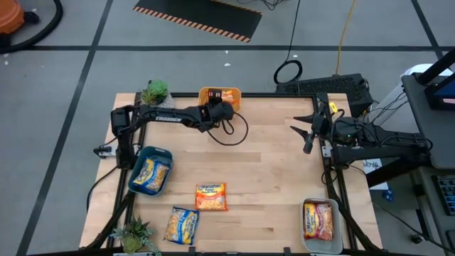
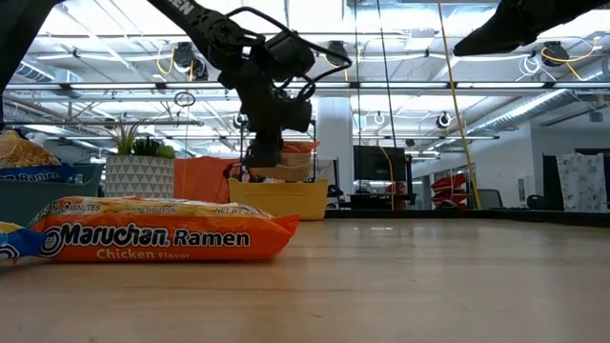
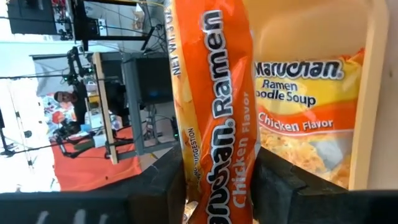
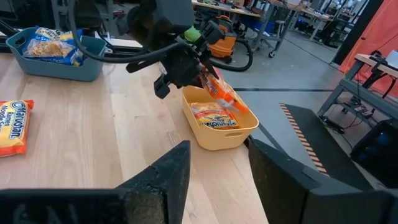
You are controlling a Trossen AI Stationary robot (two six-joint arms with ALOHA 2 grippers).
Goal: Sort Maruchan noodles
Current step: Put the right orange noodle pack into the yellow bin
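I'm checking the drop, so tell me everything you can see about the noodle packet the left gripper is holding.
The orange packet is a crinkly plastic Maruchan Ramen chicken-flavor wrapper, pinched edge-on between the left gripper's dark fingers. It hangs tilted above the yellow bin at the table's far edge, where another orange chicken packet already lies flat.

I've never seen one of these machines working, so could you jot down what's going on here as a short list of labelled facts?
Left gripper: over the yellow bin, gripping an orange chicken packet
Yellow bin contents: another orange packet
Right gripper: open, waiting at the table's right side
Blue bin: holds a packet
Clear bin: holds a red packet
Loose on the table: two packets
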